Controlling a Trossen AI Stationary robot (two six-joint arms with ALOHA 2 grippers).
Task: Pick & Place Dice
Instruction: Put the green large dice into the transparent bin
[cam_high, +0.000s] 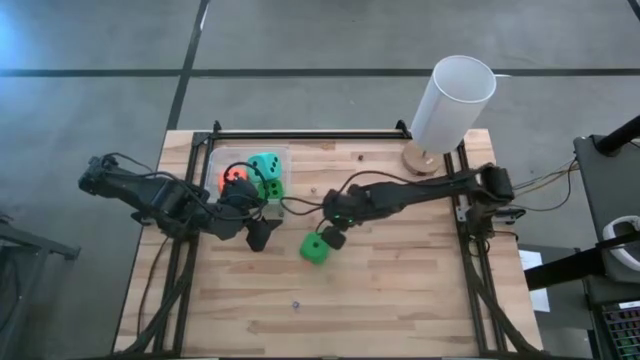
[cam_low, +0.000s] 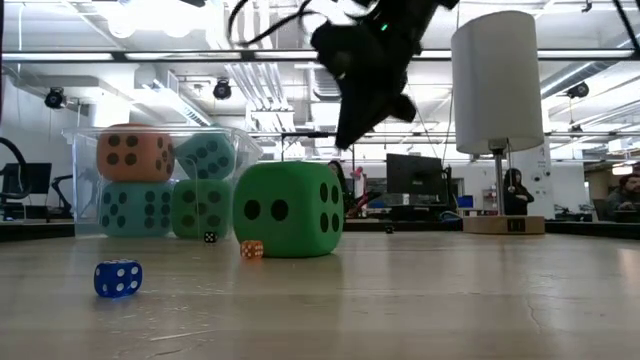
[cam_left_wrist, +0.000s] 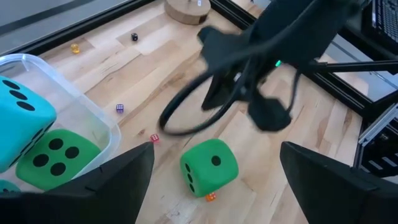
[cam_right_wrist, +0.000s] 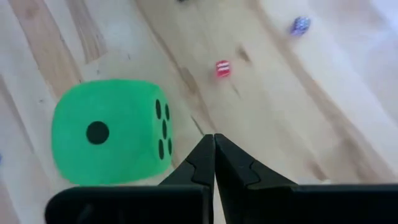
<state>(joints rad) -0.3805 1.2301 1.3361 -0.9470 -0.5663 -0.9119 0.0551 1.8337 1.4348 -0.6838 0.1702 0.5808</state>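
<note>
Loose green die (cam_high: 314, 249) sits on the surface at frame centre, outside the tub (cam_high: 214, 163). Right hand (cam_high: 331, 238), fingers pressed together and empty, hangs just upper right of it. Left hand (cam_high: 262, 232), spread wide, waits left, slightly farther.

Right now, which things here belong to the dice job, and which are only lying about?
Job:
green die on the table
dice in the tub: orange, teal, green
left gripper, open
right gripper, shut, above the green die

Lying about:
white cylinder on its wooden base
tiny blue die
tiny red die
</note>
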